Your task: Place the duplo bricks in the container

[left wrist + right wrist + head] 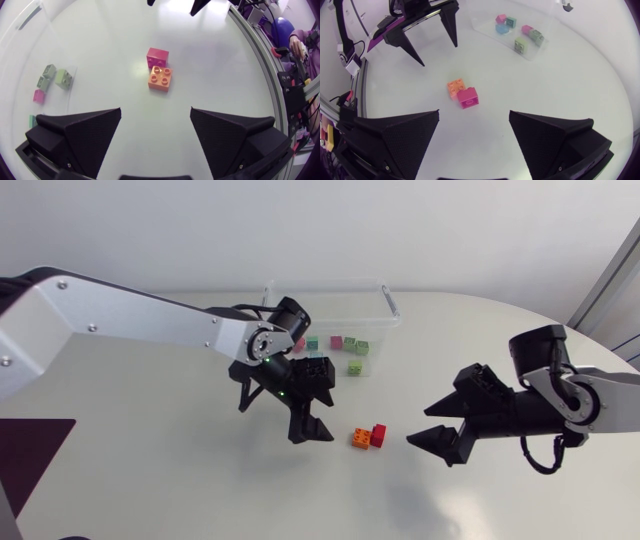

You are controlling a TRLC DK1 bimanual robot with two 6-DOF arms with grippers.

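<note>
- Tabletop [150, 480]: white, round-edged, carrying all below.
- Left arm [130, 320]: in from the left side, reaching to the middle, just in front of the container.
- Right arm [590, 395]: in from the right side, low over the tabletop, aimed toward the middle.
- Container [385, 305]: clear plastic box at the far middle, holding several small bricks [350, 344] in pink, teal and green.
- Left pincer [155, 110]: released, fingers spread wide, nothing between them, tips angled down at the loose pair of bricks just ahead.
- Right pincer [474, 112]: likewise spread and holding nothing, facing the same pair from the other side.
- Orange brick [360, 438]: on the bare tabletop between the two pincers, outside the container, four studs up, touching the red one.
- Red brick [378, 433]: pressed to the orange one's side, so the pair's long axis runs roughly from pincer to pincer, orange end toward the left pincer, red end toward the right.
</note>
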